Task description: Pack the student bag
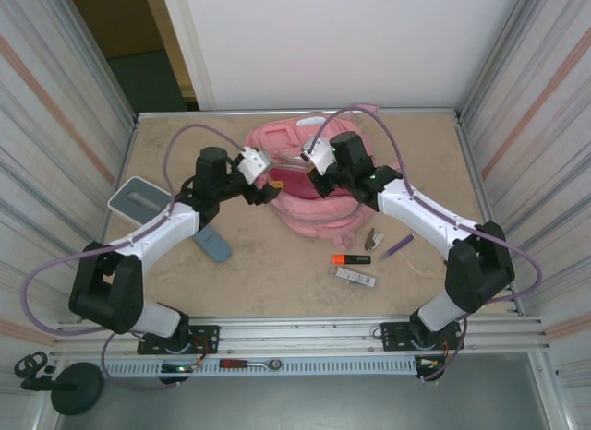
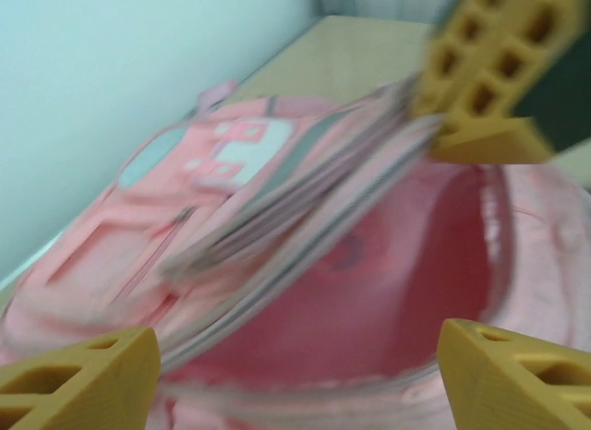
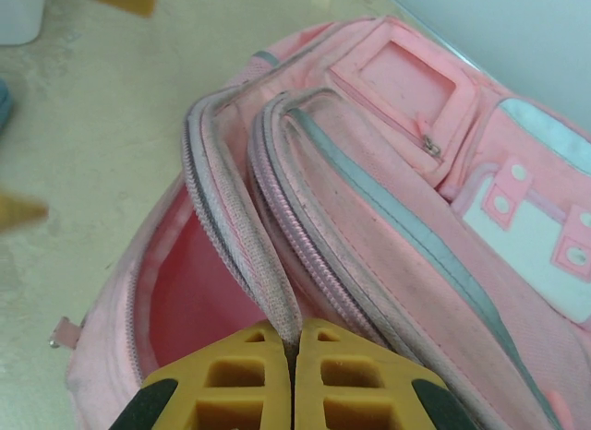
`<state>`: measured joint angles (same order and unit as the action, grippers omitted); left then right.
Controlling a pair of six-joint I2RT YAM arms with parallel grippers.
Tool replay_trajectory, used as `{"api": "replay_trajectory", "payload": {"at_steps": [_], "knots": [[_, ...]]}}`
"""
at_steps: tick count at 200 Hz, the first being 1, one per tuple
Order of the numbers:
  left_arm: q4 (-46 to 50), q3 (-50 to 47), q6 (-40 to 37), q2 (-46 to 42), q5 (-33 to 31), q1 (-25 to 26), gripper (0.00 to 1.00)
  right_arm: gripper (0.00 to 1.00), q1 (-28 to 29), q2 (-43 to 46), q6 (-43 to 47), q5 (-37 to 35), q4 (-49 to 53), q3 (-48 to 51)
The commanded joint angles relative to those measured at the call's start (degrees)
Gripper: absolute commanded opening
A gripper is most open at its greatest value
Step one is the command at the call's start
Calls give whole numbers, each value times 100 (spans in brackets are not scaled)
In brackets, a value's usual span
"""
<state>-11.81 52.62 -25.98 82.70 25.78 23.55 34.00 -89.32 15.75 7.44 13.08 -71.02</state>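
The tan table (image 1: 277,273) carries the student bag (image 1: 319,218) at its far middle, lying between the two arms with its main compartment gaping and the pink lining showing. The right gripper (image 3: 294,356) has its fingers pressed together on the zipper-edged rim of the bag's opening, lifting that flap; the left gripper (image 2: 295,379) hovers just over the opening, its fingers spread wide with nothing between them. Well left of the bag lies a grey tray (image 1: 140,197), and nearer it a blue case (image 1: 214,244). Near the bag's right side lie an orange-and-black marker (image 1: 351,259), a white stick (image 1: 355,278) and a purple pen (image 1: 398,246)
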Motion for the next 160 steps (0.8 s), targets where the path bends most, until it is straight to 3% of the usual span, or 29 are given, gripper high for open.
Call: {"api": "replay_trajectory", "payload": {"at_steps": [1,49,78,113,136,160], "knots": [[169,532,-1147,386,183,84,80,0,-59,-54,12,572,-104,-434],[244,1523,-1342,1260,76,227,74,0,-222,-73,-177,1160,35,-607],[413,1871,-1186,1468,367,312,51,0,-379,8,-795,1120,187,-604],[-204,1470,-744,1345,231,163,6,41,-535,619,-1932,-83,1014,-141],[-592,1316,-254,1337,205,-22,0,58,-585,1156,-2728,-1245,1777,479],[-538,1438,97,1462,31,-79,0,68,-590,1627,-3379,-1697,2425,1211]]}}
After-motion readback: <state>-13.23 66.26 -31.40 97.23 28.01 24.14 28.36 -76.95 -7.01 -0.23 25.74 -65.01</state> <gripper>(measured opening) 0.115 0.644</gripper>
